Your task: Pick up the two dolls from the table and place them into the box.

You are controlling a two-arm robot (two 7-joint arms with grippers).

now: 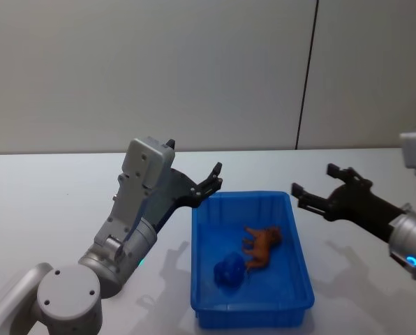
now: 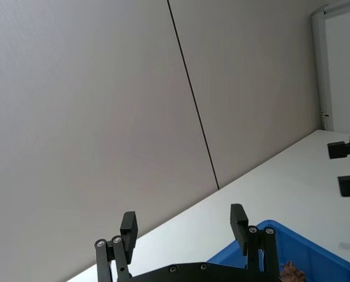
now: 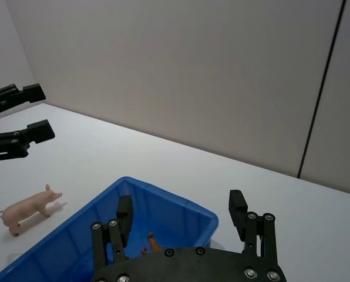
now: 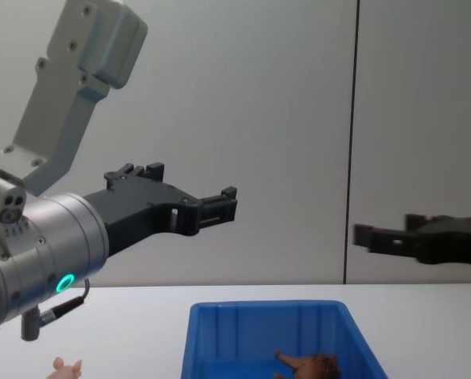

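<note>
Box [image 1: 250, 318] mouth lies open overhead, floor partly taken by brown doll [image 1: 262, 246] and blue lump [image 1: 229, 270]; pink doll [image 3: 28, 208] stands on bare table [image 1: 54, 202].

The left arm [image 1: 124, 237] is silver-grey, with round joints and a boxy pale link; the right arm [image 1: 412, 241] matches. A teal ring light [image 4: 64, 283] glows by the left wrist, a thin cable [image 4: 62, 309] below it. The left tool [image 2: 184, 217] and right tool [image 3: 181, 202] are matte black with silver screws [image 3: 249, 215].
</note>
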